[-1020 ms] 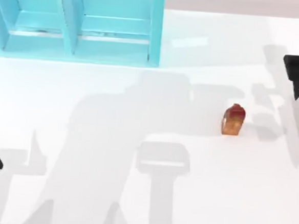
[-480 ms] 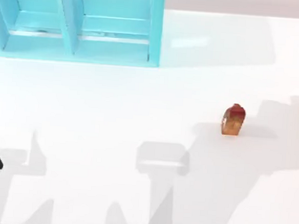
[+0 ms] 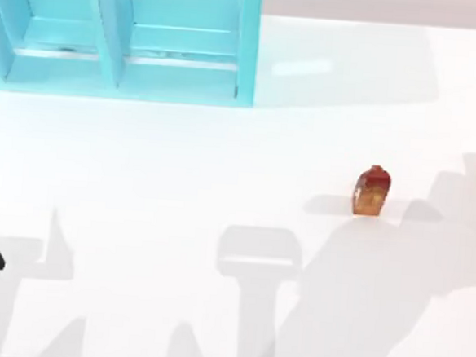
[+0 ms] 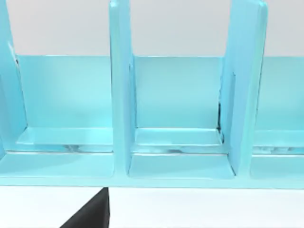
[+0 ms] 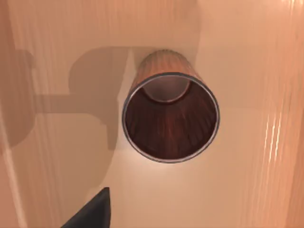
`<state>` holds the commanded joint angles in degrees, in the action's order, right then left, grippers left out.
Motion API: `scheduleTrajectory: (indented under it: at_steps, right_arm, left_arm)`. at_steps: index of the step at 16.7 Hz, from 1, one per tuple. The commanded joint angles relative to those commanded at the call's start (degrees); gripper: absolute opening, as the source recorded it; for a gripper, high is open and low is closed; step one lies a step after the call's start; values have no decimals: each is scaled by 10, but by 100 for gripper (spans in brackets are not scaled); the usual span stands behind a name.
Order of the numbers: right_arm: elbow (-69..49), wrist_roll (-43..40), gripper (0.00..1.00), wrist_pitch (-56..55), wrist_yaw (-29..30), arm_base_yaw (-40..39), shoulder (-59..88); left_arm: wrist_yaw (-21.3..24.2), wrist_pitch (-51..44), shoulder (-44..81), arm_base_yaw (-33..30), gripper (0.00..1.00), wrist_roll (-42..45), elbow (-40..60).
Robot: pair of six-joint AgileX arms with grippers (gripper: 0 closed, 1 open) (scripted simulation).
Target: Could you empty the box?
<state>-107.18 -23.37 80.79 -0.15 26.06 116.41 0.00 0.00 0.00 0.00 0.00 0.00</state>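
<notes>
Inside the wooden box (image 5: 266,57), a brown cup (image 5: 170,116) stands unlabelled; jaws' state unclear.

— What finishes do I have here?
— The shelf (image 4: 180,99) looks like glossy, smooth cyan plastic. The cup (image 5: 170,116) looks like dark wood grain with a thin metallic rim.
— And under it?
— The box (image 5: 247,57) floor reads as pale, smooth wood. The table (image 3: 182,166) is matt white.

No readable text, no labels, no brands, no numbers, no signs on anything
</notes>
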Motion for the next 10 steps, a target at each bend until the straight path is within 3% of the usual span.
scheduleTrajectory:
  at_steps: [10]
  right_arm:
    - [183, 2, 100, -205, -1, -1, 21]
  left_arm:
    - [0, 0, 0, 0, 100, 0, 0]
